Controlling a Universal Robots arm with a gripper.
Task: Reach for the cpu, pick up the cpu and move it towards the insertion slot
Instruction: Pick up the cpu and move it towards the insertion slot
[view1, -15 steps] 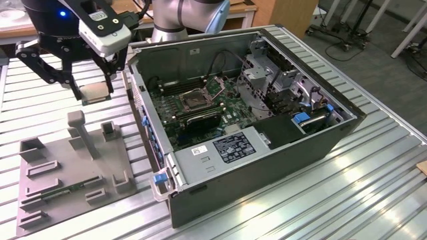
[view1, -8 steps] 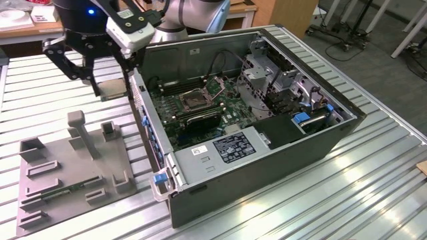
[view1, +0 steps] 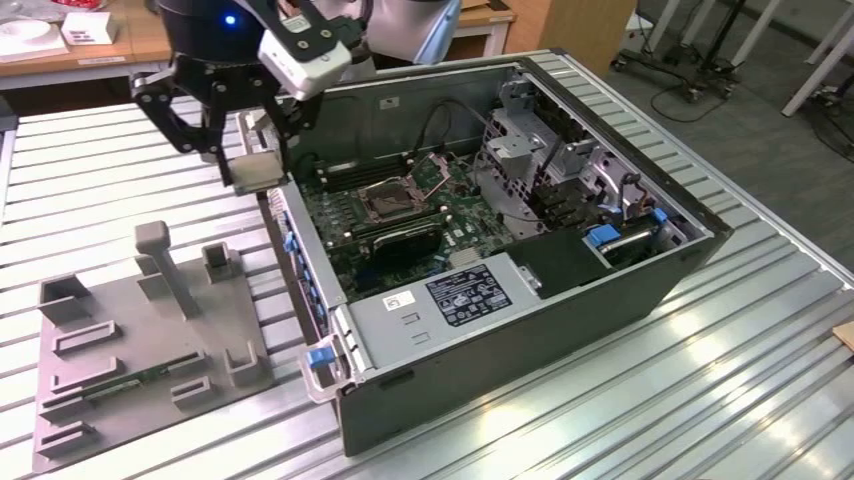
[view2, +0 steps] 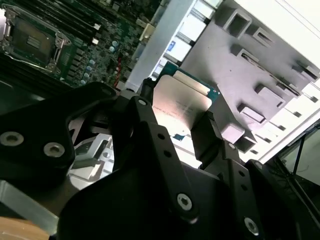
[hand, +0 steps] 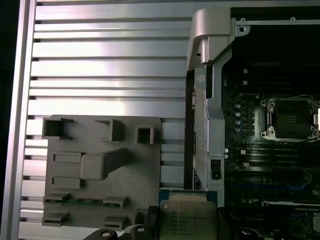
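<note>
The cpu (view2: 181, 104), a flat square chip with a silvery top and a green rim, is pinched between my black fingers (view2: 146, 122). My gripper (view1: 254, 160) is shut on it and hangs in the air over the open computer case's wall, on the exterior view's left. The cpu (hand: 187, 217) shows level with that wall, between the grey holder and the motherboard. The insertion slot (view1: 388, 201) is a silver-framed, dark-centred socket on the motherboard, some way off from the chip. It shows in both wrist views (hand: 292, 117) (view2: 32, 42).
The open computer case (view1: 534, 330) lies on the slatted metal table (view1: 107, 200), with drive cages and cables along its far side. A grey plastic holder (view1: 134, 330) with upright posts sits at the exterior view's left and carries a green memory stick (hand: 82, 201).
</note>
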